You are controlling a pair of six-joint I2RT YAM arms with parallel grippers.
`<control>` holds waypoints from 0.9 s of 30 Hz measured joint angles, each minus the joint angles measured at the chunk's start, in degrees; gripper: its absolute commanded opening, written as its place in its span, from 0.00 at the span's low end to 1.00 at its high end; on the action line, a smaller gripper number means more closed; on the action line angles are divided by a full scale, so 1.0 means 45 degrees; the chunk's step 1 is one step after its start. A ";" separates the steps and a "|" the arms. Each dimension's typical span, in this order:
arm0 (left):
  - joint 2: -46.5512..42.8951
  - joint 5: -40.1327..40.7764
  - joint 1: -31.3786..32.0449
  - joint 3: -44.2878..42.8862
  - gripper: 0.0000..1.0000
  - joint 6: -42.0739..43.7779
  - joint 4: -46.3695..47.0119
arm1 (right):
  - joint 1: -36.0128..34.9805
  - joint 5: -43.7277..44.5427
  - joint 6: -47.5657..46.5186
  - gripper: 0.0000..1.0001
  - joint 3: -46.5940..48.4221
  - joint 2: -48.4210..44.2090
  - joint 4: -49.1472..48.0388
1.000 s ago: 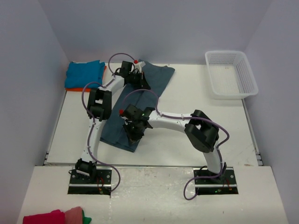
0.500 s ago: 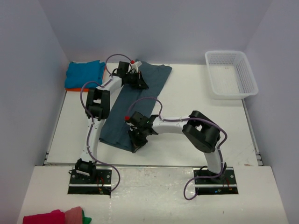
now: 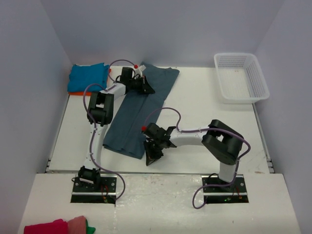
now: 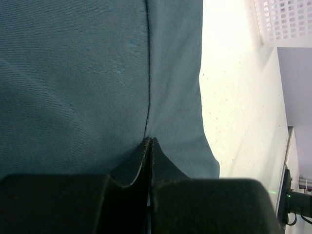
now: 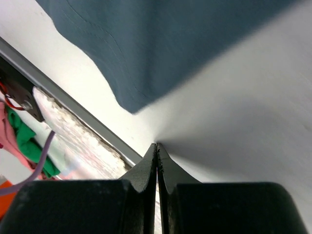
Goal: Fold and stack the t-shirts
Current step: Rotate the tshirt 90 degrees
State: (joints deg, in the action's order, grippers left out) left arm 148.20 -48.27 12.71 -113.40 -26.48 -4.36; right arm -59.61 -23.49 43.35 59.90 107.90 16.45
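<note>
Where your left gripper (image 4: 150,142) comes to its tips, the fingers are pressed together on a fold of the slate-blue t-shirt (image 3: 131,117) — at its far end. Your right gripper (image 5: 156,145) is closed too, nothing between its tips, low at the table (image 3: 204,117) just beside the shirt's near corner. The turquoise t-shirt (image 3: 87,75) lies on the orange t-shirt (image 3: 74,92) — far left.

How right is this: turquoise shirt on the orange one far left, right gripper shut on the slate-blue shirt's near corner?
The right gripper is shut, but on nothing: the right wrist view shows it over bare table, just off the slate-blue shirt. The turquoise shirt does lie on the orange shirt, far left.
</note>
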 measured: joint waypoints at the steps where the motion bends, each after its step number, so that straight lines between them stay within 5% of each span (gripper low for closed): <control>1: -0.0058 0.0005 0.0010 0.0131 0.00 0.0000 0.0126 | -0.0019 0.0189 0.0029 0.00 -0.0238 -0.0233 -0.0044; 7: -0.0466 0.0170 0.0049 0.0782 0.00 0.0029 0.0316 | -0.0389 0.2317 -0.0355 0.00 -0.0763 -0.2025 0.1462; 12: -0.0486 0.0175 0.0049 0.0787 0.00 0.0019 0.0306 | -0.0481 0.3356 -0.1001 0.00 0.0928 -0.2545 0.3089; 18: -0.0486 0.0170 0.0053 0.0787 0.00 0.0015 0.0306 | -0.0476 0.3662 -0.2050 0.00 0.4915 -0.0078 0.3609; 27: -0.0491 0.0155 0.0053 0.0787 0.00 0.0019 0.0272 | -0.0316 0.2905 -0.2691 0.00 0.5945 0.2890 0.3521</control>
State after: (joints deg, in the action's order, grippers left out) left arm 145.99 -47.57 12.95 -109.86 -26.39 -3.14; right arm -61.04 -10.41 31.24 86.65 120.90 32.29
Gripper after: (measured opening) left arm 0.002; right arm 0.003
